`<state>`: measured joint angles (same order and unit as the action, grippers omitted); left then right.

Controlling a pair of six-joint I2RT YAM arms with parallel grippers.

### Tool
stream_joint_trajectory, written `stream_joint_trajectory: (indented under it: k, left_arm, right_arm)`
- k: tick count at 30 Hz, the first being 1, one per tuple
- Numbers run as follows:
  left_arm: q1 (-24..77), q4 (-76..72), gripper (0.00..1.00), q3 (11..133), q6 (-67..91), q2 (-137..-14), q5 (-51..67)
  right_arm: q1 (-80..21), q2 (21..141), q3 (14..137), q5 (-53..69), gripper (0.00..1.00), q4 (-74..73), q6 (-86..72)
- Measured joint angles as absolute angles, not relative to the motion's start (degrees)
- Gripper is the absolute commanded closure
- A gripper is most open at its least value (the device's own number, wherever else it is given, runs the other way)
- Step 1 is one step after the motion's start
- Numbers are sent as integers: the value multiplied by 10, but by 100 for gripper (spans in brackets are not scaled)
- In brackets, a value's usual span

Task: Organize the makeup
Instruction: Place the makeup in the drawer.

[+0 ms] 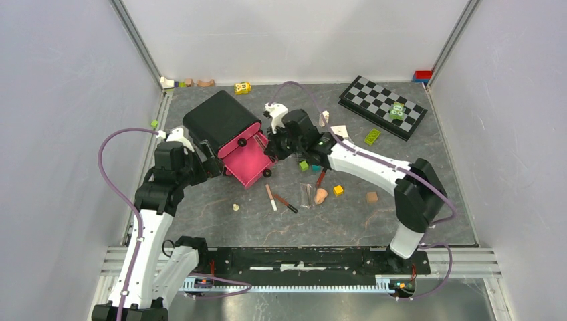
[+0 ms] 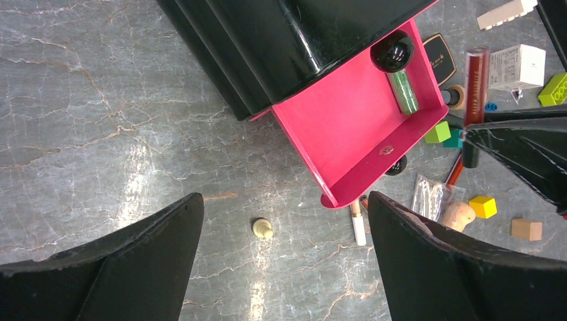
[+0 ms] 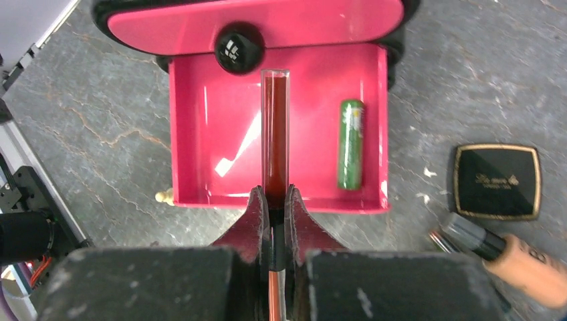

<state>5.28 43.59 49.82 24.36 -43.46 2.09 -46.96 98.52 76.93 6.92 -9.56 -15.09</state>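
Gripping a dark red tube (image 3: 274, 127) between closed fingers, the right gripper (image 3: 274, 200) held it above the open pink drawer (image 3: 200, 120), where a green tube (image 3: 350, 144) lay. A black compact (image 3: 497, 181) sat on the table beside the drawer. The left gripper (image 2: 284, 200) hung spread wide and empty near the drawer's front.

Lower end of red tube (image 3: 275, 134) (clamped) sticking out past right gripper's fingers.
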Motion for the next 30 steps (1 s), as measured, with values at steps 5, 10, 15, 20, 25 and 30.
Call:
stream_joint_trajectory:
  k: [5, 10, 15, 20, 25, 30]
  left_arm:
    - [53, 436, 2, 498, 244, -434, 21]
    - [53, 436, 2, 498, 244, -434, 21]
    - [53, 436, 2, 498, 244, -434, 21]
    - [53, 436, 2, 498, 244, -434, 21]
    - [53, 436, 2, 498, 244, -434, 21]
    - [53, 436, 2, 498, 244, -433, 21]
  right_arm:
    - [-484, 1040, 828, 73, 100, -101, -154]
    - [-489, 1067, 857, 57, 100, -118, -176]
    - [-490, 1070, 858, 37, 100, -150, -221]
    - [-490, 1077, 868, 27, 100, -170, -272]
    - [-490, 1117, 919, 23, 100, -194, -325]
    - [-490, 1135, 930, 21, 100, -205, -375]
